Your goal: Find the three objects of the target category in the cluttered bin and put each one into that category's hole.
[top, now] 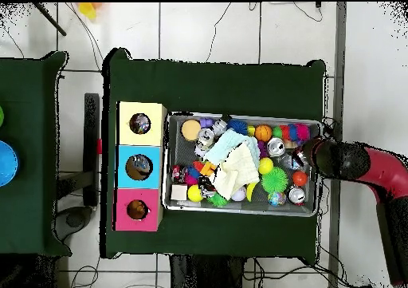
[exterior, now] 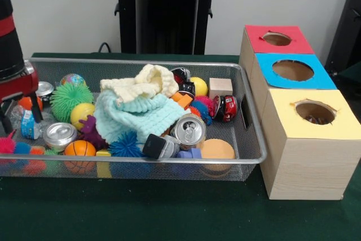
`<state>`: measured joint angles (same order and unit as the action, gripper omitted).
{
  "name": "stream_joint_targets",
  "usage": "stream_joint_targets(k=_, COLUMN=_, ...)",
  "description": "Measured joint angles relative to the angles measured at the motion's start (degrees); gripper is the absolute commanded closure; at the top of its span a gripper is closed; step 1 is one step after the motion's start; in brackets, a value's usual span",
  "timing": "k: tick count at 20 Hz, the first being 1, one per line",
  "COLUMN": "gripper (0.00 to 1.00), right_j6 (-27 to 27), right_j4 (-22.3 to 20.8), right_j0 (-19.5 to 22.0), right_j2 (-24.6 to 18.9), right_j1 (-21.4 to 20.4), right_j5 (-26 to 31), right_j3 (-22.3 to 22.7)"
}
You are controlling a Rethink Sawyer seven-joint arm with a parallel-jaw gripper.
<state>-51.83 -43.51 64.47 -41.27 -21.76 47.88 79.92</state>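
The silver wire mesh bin lies on the green table, full of clutter; it also shows in the overhead view. My gripper hangs at the bin's left end, its fingers spread either side of a crushed clear plastic bottle with a blue label. In the overhead view the gripper is at the bin's right end. No white dotted wrappers show in the bin. Something multicoloured lies inside the yellow box's hole.
Three boxes stand beside the bin, topped red, blue and yellow. A mint cloth and a cream cloth cover the bin's middle. Cans, balls and a wooden cube lie around them.
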Motion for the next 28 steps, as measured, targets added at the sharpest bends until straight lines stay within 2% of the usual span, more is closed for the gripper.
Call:
stream_joint_targets(k=9, gripper=0.00, right_j6=0.00, right_j4=0.01, right_j0=1.63, right_j2=-0.02, right_j1=-4.45, right_j5=-0.01, right_j3=3.26)
stream_joint_targets(k=16, gripper=0.00, right_j6=0.00, right_j4=-0.02, right_j0=2.88, right_j2=-0.01, right_j1=-6.87, right_j5=0.00, right_j3=8.07)
stream_joint_targets(k=23, gripper=0.00, right_j6=0.00, right_j4=-0.18, right_j0=2.87, right_j2=-0.06, right_j1=-6.68, right_j5=-0.01, right_j3=12.05)
stream_joint_targets(k=28, gripper=0.00, right_j6=0.00, right_j4=-0.35, right_j0=2.69, right_j2=-0.07, right_j1=-4.88, right_j5=-0.13, right_j3=12.38)
